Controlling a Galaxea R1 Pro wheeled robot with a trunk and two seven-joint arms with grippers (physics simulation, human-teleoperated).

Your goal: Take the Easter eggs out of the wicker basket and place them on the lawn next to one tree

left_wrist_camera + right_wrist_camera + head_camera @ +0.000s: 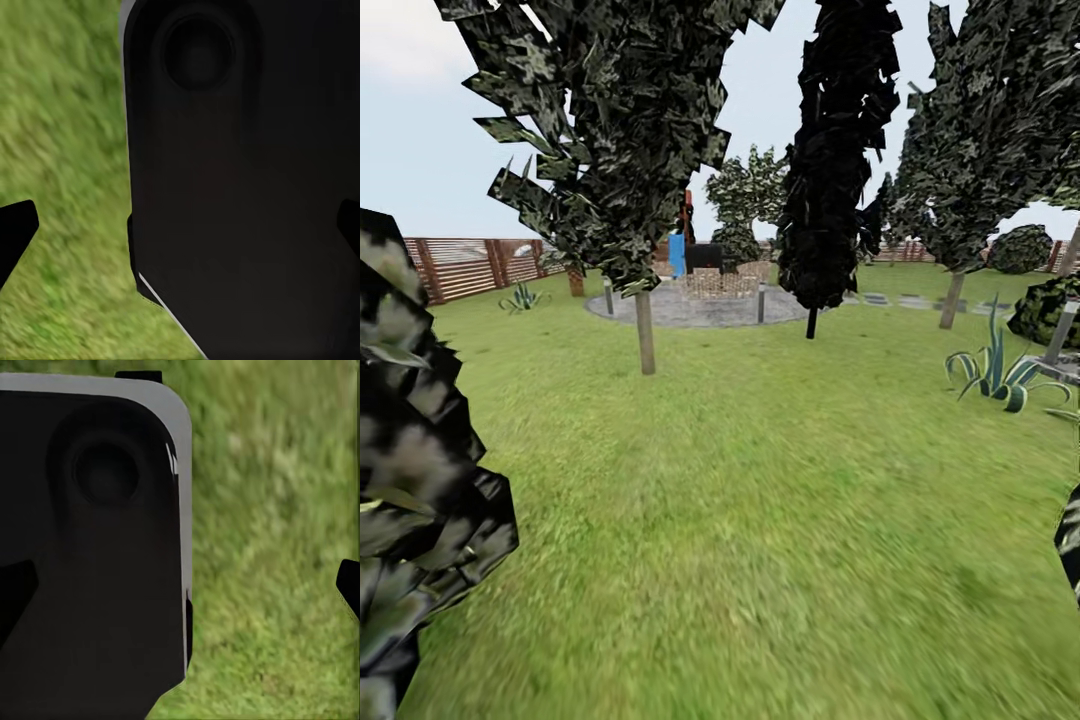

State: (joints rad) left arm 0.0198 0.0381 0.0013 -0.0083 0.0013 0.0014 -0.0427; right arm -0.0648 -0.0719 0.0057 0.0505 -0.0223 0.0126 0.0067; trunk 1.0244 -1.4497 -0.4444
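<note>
The lawn [760, 520] spreads wide ahead of me in the garden. A tree [647, 335] with a thin grey-brown trunk stands at the middle left, and another tree [952, 300] stands at the right. The Easter eggs and the wicker basket are out of view. My left gripper [180, 229] is open, its dark fingertips [16, 232] far apart over grass and a dark part of the robot. My right gripper [180, 589] is open too, fingertips [349, 589] spread wide, with nothing held.
A dark narrow cypress [830, 150] rises at centre. Behind it lies a grey paved circle [700, 305]. A brown slat fence [470, 265] runs along the left. A spiky plant [995, 375] grows at the right. Close foliage [420, 480] blocks the near left.
</note>
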